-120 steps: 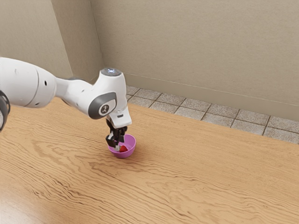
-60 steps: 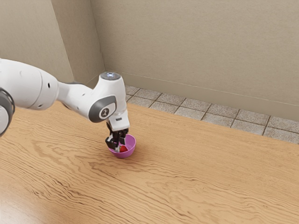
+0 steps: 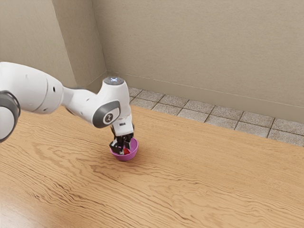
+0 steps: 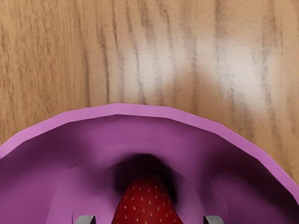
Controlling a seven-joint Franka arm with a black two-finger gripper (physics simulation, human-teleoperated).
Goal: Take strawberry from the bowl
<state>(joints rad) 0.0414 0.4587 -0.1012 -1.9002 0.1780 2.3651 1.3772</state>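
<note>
Exterior view, left to right: the white robot arm with dark grey joint covers [image 3: 73, 100] is extended in from the exterior view's left, above and behind the gripper. The black two-finger gripper [image 3: 124, 149] is pointed down into the bowl. Fingers are held apart; in the wrist view the pale grey fingertips [image 4: 85, 220] are set one on each side of the fruit, with a gap on both sides. Nothing is clamped.

The red seeded strawberry [image 3: 126, 151] is located inside the bowl, between the spread fingertips. Its tapered end is seen in the wrist view; contact with the bowl floor is probable, but the underside is hidden.

The round pink-purple smooth bowl [image 3: 135, 151] is placed around the fingertips and fruit, upright, rim unbroken where seen. It is supported by the light brown wood-grain table [image 3: 190, 185], which is spread below the gripper and out to the exterior view's right. Beyond the table, well apart from the gripper, grey speckled floor tiles [image 3: 192, 115] are laid along the plain beige wall [image 3: 199, 47].
</note>
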